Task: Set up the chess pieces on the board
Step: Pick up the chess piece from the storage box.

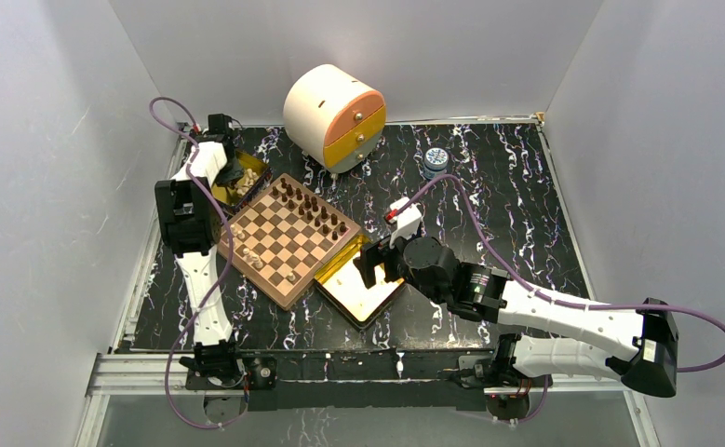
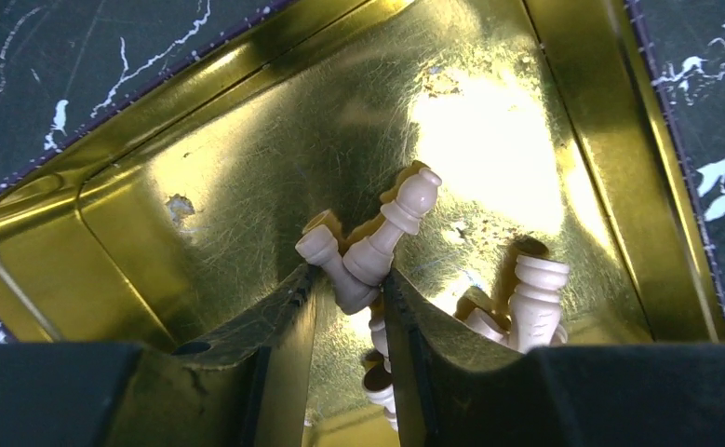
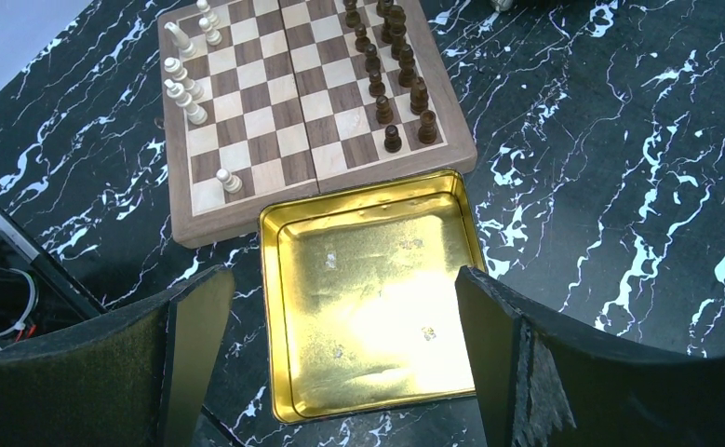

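- Left gripper point(image 2: 351, 284) part open over a light tan wooden chess piece point(image 2: 388, 228) inside a shiny gold square tin point(image 2: 247, 168)
- Right gripper point(image 3: 340, 307) spread wide above a second gold square tin point(image 3: 270, 298)

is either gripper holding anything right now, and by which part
The left gripper holds nothing yet, its fingers still open over a light tan chess piece, down inside the gold tin. The right gripper is open and holds nothing.
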### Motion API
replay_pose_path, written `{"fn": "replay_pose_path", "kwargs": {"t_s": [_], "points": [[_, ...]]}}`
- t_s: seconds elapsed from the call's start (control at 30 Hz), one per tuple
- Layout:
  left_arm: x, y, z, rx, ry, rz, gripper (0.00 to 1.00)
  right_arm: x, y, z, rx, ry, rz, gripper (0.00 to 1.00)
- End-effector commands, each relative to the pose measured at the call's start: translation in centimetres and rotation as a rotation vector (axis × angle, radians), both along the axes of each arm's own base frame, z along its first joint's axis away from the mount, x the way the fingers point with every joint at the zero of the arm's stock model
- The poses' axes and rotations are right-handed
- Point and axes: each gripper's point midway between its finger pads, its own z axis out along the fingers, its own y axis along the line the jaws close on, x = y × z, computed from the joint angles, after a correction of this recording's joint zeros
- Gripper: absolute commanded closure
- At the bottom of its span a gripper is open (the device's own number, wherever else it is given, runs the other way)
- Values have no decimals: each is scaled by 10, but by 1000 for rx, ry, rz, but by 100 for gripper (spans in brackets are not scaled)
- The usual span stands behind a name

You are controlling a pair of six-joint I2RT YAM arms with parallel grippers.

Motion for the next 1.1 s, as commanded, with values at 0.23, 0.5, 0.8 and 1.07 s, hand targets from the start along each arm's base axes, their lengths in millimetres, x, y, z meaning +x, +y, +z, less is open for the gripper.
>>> {"fn": "replay_pose_path", "kwargs": {"t_s": [0.23, 0.5, 0.8, 1.07], "points": [[5, 3, -4, -6, 4, -15, 75, 9, 7, 35, 88, -60, -24, 1], [0, 1, 21, -9, -18, -40, 87, 7, 8, 28, 80, -45, -19, 1], [-4, -2, 74, -1, -100, -82, 95, 2, 4, 31, 117, -22, -14, 1], [-23, -22, 101, -55, -151, -194, 98, -5, 6, 21, 140, 49, -10, 1]]}}
